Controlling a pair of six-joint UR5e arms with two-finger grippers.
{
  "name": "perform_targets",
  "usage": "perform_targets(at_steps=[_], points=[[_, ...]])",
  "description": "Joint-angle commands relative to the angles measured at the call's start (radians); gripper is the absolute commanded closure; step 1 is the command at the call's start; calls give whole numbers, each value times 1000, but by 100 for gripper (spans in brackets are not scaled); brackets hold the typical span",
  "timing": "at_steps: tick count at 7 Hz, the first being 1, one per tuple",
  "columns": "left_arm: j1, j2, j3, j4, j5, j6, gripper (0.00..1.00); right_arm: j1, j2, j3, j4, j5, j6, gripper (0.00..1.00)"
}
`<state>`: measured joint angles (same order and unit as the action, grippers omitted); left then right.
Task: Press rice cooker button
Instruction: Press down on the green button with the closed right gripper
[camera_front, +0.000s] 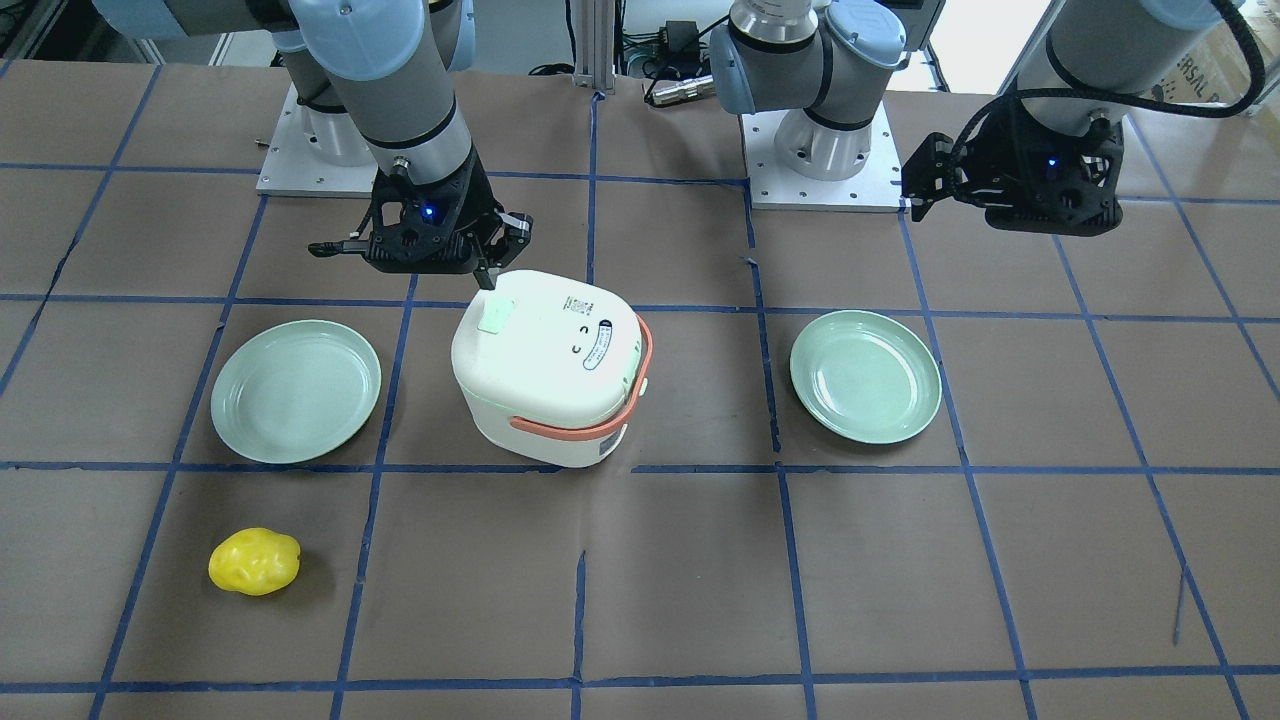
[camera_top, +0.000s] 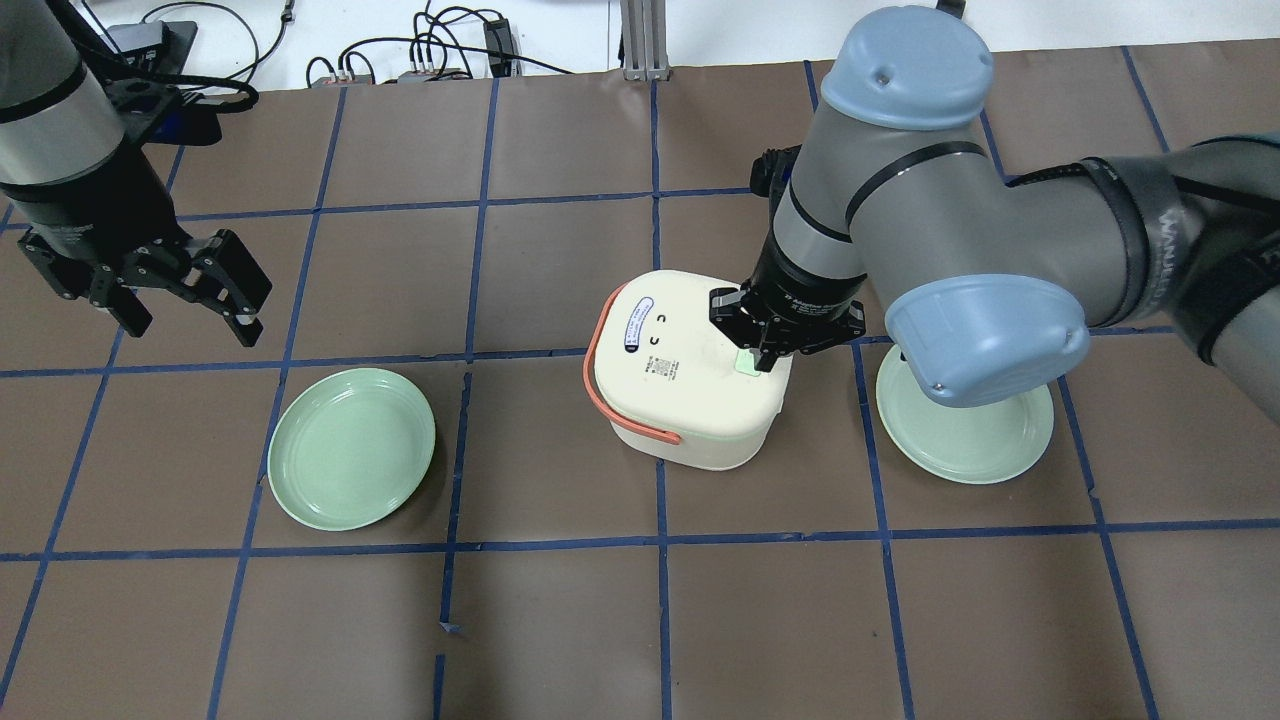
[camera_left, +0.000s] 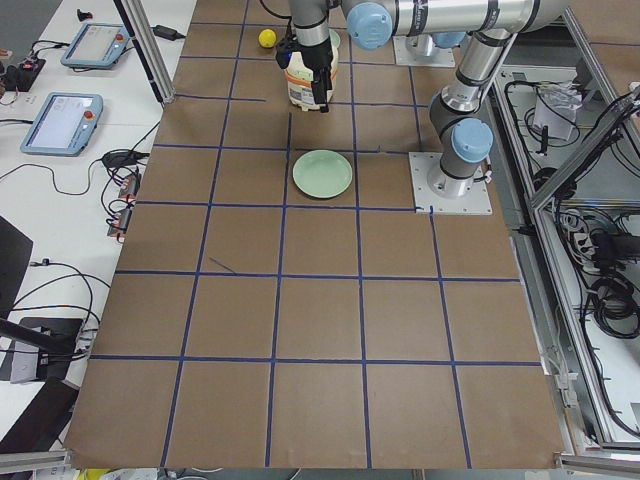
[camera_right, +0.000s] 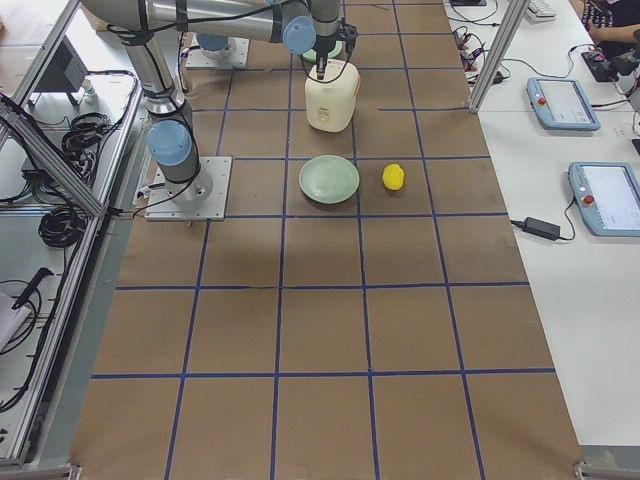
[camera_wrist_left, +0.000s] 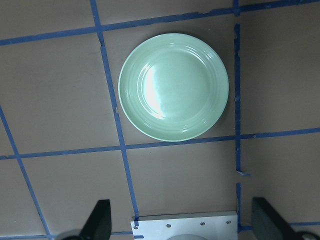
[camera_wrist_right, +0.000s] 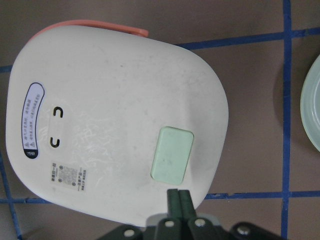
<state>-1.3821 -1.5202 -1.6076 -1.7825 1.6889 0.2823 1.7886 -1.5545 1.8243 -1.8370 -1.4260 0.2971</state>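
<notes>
Button (camera_wrist_right: 172, 155), pale mint-green rounded rectangle, on the lid of the small white rice cooker (camera_top: 680, 400) at mid-table.

Button location: near the lid edge on the robot's right, opposite the coral-orange handle side. Right gripper (camera_wrist_right: 178, 196): fingers pressed together, tips directly above the button's edge; contact cannot be confirmed. The cooker stands between two round mint-green plates (camera_top: 350, 460) (camera_top: 965, 440) on the brown paper-covered table (camera_top: 560, 620) with its blue tape grid. Left gripper (camera_top: 188, 318): fingers spread wide, holding nothing, well apart from the cooker. A lumpy yellow object (camera_front: 254, 561) lies near the operators' edge.
</notes>
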Motion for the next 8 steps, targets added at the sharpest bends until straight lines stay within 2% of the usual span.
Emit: perform_targets(at_steps=[1,3,8], points=[[0,0,0,0,0,0,0,0,13,4,-33,19,-3,91],[0,2,0,0,0,0,0,0,14,33,-45,19,-6,91],[0,0,0,0,0,0,0,0,31,38,-62,19,-19,91]])
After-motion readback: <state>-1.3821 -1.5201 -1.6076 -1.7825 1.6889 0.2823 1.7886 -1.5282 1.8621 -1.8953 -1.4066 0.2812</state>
